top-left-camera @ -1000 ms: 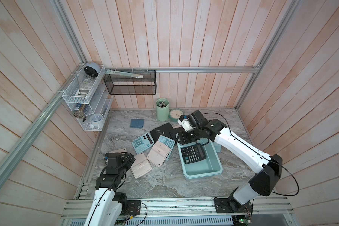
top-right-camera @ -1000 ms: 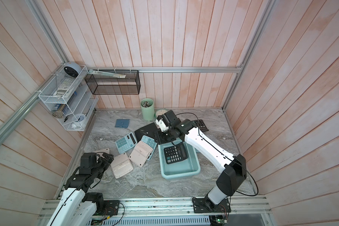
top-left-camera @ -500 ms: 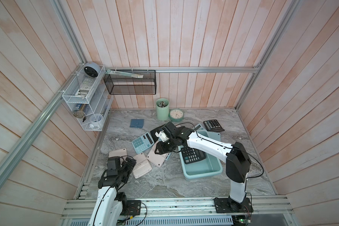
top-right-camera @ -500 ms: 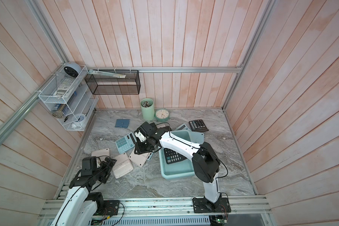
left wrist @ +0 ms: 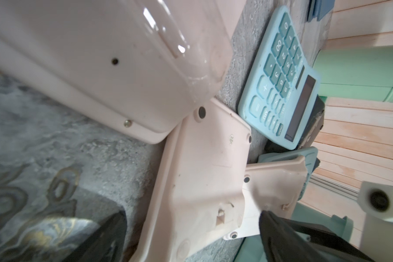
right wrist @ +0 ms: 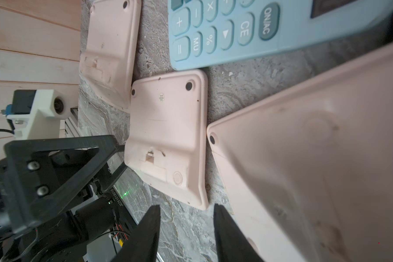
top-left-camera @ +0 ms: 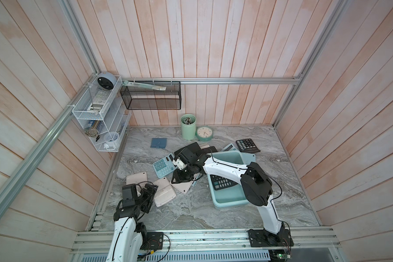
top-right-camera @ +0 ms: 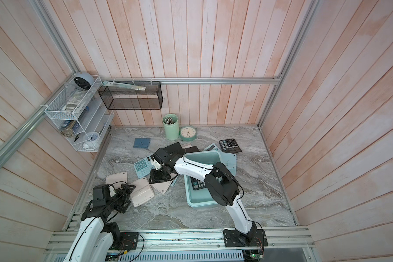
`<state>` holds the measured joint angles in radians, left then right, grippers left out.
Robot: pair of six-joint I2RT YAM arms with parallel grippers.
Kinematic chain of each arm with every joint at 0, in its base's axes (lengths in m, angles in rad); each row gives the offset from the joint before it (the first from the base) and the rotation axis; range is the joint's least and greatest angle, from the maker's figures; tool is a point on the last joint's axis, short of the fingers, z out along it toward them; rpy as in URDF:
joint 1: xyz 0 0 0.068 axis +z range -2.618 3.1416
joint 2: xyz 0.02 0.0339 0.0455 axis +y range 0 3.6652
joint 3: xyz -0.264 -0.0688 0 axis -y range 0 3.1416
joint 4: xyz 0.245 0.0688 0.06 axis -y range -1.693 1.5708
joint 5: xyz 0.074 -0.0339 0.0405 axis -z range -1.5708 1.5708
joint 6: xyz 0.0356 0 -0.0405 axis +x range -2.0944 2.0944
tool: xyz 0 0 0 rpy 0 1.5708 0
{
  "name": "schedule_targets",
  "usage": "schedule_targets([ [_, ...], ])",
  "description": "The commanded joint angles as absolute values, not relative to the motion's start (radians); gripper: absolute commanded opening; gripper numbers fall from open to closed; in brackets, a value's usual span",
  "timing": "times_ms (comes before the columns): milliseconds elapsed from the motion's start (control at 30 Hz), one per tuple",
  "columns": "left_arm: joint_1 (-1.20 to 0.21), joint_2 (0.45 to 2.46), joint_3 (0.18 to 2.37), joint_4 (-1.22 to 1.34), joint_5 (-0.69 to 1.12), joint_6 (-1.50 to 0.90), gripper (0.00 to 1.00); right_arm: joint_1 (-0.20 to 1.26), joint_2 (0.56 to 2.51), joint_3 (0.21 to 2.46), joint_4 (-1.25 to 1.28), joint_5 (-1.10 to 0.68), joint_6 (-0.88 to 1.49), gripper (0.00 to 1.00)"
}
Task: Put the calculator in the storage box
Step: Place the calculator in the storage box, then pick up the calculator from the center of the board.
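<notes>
right wrist, right gripper [right wrist: 186, 206] spread (empty), pink calculator [right wrist: 166, 127] near

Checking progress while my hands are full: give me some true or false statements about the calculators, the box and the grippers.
A black calculator lies inside the storage box. True.
The right gripper is shut on something. False: its jaws stand apart, nothing between them.
The blue calculator lies keys up, outside the storage box. True.
The green cup stands inside the storage box. False: it stands at the back, beside the clock.
</notes>
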<state>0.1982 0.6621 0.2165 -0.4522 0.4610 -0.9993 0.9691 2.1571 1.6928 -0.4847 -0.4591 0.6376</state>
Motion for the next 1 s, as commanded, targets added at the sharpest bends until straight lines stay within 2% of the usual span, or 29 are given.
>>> schedule_targets([
  [0, 0.211, 0.663, 0.198, -0.412, 0.527, -1.014, 0.95, 0.980, 2.206, 1.725, -0.444, -0.489, 0.666, 0.44],
  [100, 0.216, 0.662, 0.186, -0.348, 0.592, -1.061, 0.94, 0.983, 2.231, 1.726, -0.426, -0.504, 0.679, 0.44],
  [467, 0.216, 0.623, 0.183, -0.197, 0.710, -1.232, 0.75, 0.985, 2.236, 1.674, -0.331, -0.547, 0.719, 0.43],
  [667, 0.216, 0.645, 0.161, -0.147, 0.725, -1.255, 0.59, 0.983, 2.223, 1.647, -0.283, -0.565, 0.731, 0.43],
  [833, 0.216, 0.668, 0.165, -0.160, 0.725, -1.236, 0.41, 0.982, 2.211, 1.613, -0.235, -0.580, 0.743, 0.43],
  [967, 0.216, 0.657, 0.178, -0.196, 0.724, -1.220, 0.35, 0.982, 2.205, 1.593, -0.210, -0.594, 0.748, 0.43],
])
